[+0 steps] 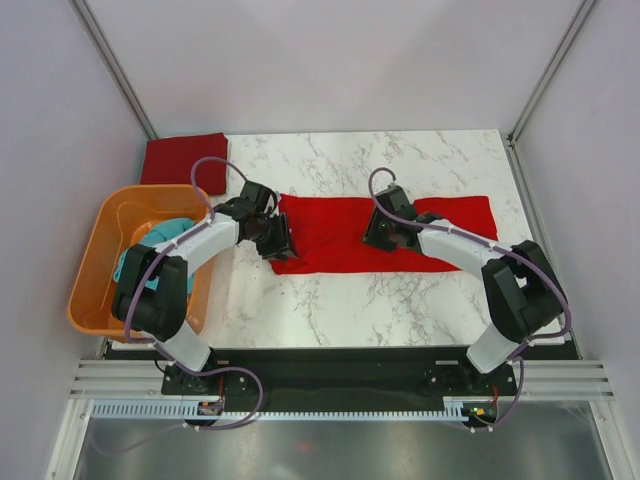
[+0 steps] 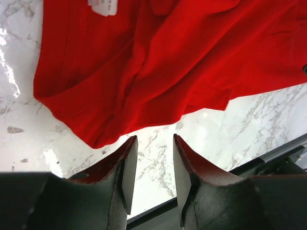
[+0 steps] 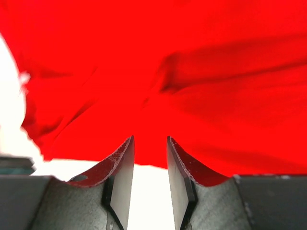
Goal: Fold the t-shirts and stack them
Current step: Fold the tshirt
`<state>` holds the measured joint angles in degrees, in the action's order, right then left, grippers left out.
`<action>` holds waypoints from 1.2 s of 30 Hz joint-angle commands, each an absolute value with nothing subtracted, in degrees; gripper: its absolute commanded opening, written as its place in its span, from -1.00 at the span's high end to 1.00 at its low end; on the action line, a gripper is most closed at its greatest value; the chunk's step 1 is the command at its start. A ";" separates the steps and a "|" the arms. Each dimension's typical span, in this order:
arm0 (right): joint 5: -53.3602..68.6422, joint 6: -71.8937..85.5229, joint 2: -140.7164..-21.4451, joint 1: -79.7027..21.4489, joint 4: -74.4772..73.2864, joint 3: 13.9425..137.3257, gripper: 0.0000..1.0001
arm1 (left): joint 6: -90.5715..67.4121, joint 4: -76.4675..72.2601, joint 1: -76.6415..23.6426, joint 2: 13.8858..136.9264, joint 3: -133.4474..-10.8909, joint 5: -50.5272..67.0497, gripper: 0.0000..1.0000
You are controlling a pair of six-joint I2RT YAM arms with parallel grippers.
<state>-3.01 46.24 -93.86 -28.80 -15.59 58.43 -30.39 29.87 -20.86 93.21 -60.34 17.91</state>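
Note:
A bright red t-shirt (image 1: 340,235) lies folded into a long band across the middle of the marble table; it fills the left wrist view (image 2: 158,67), where its white neck label (image 2: 103,6) shows, and the right wrist view (image 3: 182,81). My left gripper (image 1: 277,240) is open and empty at the band's left end (image 2: 151,140). My right gripper (image 1: 375,232) is open and empty over the band's middle (image 3: 150,140). A darker maroon t-shirt (image 1: 185,161) lies folded at the table's back left. A teal t-shirt (image 1: 150,250) sits in the orange basket.
The orange plastic basket (image 1: 95,270) stands on the table's left end beside the left arm. The table's black front edge (image 2: 268,158) shows at the lower right of the left wrist view. Grey walls enclose the table (image 1: 400,160).

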 commanded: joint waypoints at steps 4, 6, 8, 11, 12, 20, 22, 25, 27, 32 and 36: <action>-5.27 58.16 -95.88 -37.96 -12.74 59.15 0.17 | -31.99 28.04 -19.51 91.32 -58.71 14.68 0.14; -6.15 61.95 -96.59 -39.80 -13.36 58.62 0.17 | -32.17 28.12 -19.34 90.97 -58.80 14.85 0.14; -6.94 65.91 -97.12 -41.13 -13.27 58.53 0.18 | -32.08 28.04 -19.16 90.97 -58.80 15.03 0.14; -8.78 68.63 -98.26 -43.50 -13.27 58.88 0.18 | -32.08 27.95 -19.07 91.05 -58.54 15.56 0.14; -9.40 69.16 -98.61 -44.29 -13.27 59.23 0.18 | -32.17 27.95 -19.07 91.05 -58.27 15.64 0.14; -11.07 71.89 -100.63 -45.09 -13.62 59.06 0.18 | -32.08 27.86 -19.07 90.26 -57.83 15.38 0.14; -11.95 72.33 -100.81 -45.09 -13.62 58.97 0.19 | -31.99 27.86 -19.07 90.26 -57.83 15.55 0.14; -12.57 72.16 -101.42 -45.17 -13.62 59.59 0.27 | -32.08 27.86 -19.16 90.26 -57.92 15.47 0.13; -12.92 71.72 -101.69 -45.09 -13.62 60.11 0.37 | -32.08 27.77 -19.07 90.18 -57.83 15.38 0.14; -12.92 71.28 -101.16 -45.09 -13.62 60.03 0.92 | -32.17 27.77 -19.07 89.56 -57.57 14.77 0.13; -13.36 70.67 -98.36 -45.09 -13.71 58.80 1.00 | -32.08 27.77 -19.07 88.86 -57.13 14.85 0.14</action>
<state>-11.53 70.72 -101.30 -44.86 -14.13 58.48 -30.85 29.43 -19.29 91.26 -57.67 15.42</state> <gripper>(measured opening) 0.007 0.433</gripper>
